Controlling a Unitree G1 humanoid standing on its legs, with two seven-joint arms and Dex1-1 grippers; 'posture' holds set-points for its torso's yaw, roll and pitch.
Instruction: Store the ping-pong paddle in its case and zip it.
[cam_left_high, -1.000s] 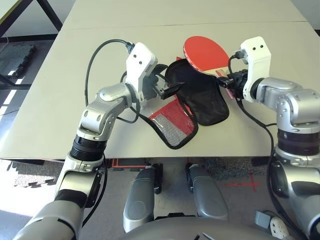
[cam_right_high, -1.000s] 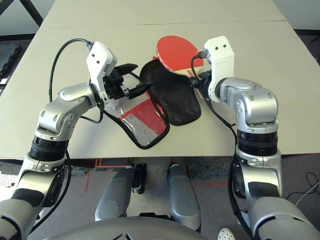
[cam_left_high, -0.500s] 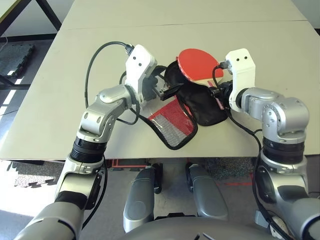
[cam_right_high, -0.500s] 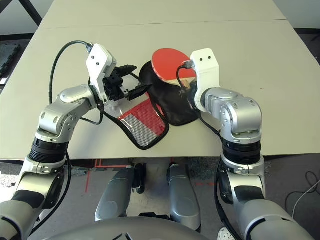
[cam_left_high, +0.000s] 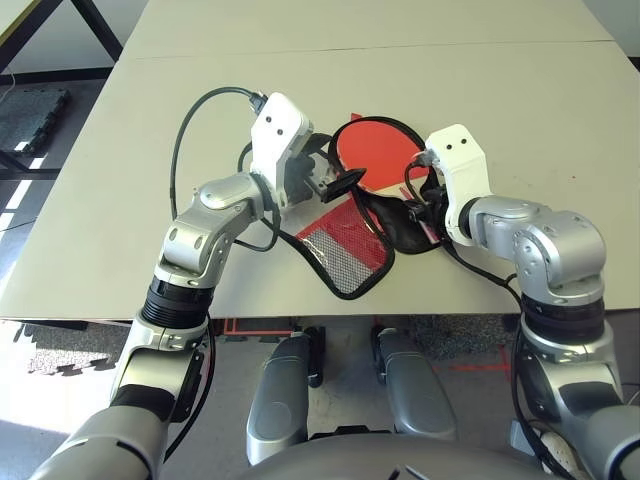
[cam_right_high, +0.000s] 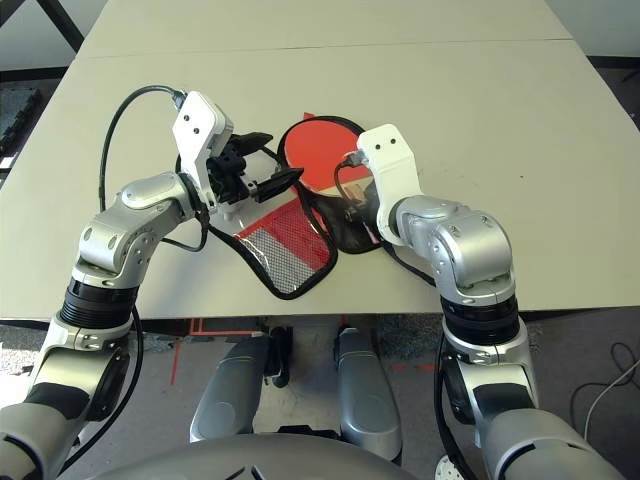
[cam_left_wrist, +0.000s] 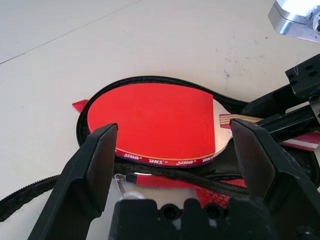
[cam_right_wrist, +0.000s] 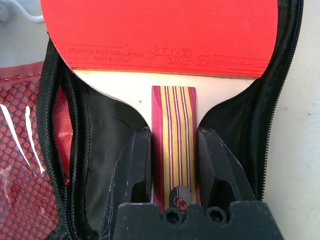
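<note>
- Paddle (cam_left_high: 375, 150) and right hand (cam_right_wrist: 173, 131) have moved together since the earlier frames: the round red face hung past the far right side of the case (cam_left_high: 405, 235) and has now come in over its black-lined half, while the left hand (cam_right_high: 285, 157) has stayed put
- One ping-pong paddle, one case, two hands; the case lies spread open on the one tabletop (cam_left_high: 520, 120), in two halves
- On the case's black-lined half, the paddle lies red rubber up, its face toward the far end and its single striped handle (cam_right_wrist: 173, 145) toward the robot
- Zipper edging (cam_right_wrist: 282, 90) runs round that half, undone, and one small red tab (cam_right_high: 308, 117) pokes out beyond the case's far end
- Beside that half, the case's other half has one mesh pocket (cam_left_high: 350, 255) and slants toward the left arm (cam_left_high: 200, 235)
- Right hand: fingers closed in on both sides of the handle, gripping it just above the case's lining; right arm (cam_left_high: 550, 240) comes in from the case's right, elbow bent, wrist angled inward and down
- Left hand: fingers spread wide with nothing between them, hovering over the far left part of the case; its arm reaches up from the near left, wrist turned in toward the paddle's face
</note>
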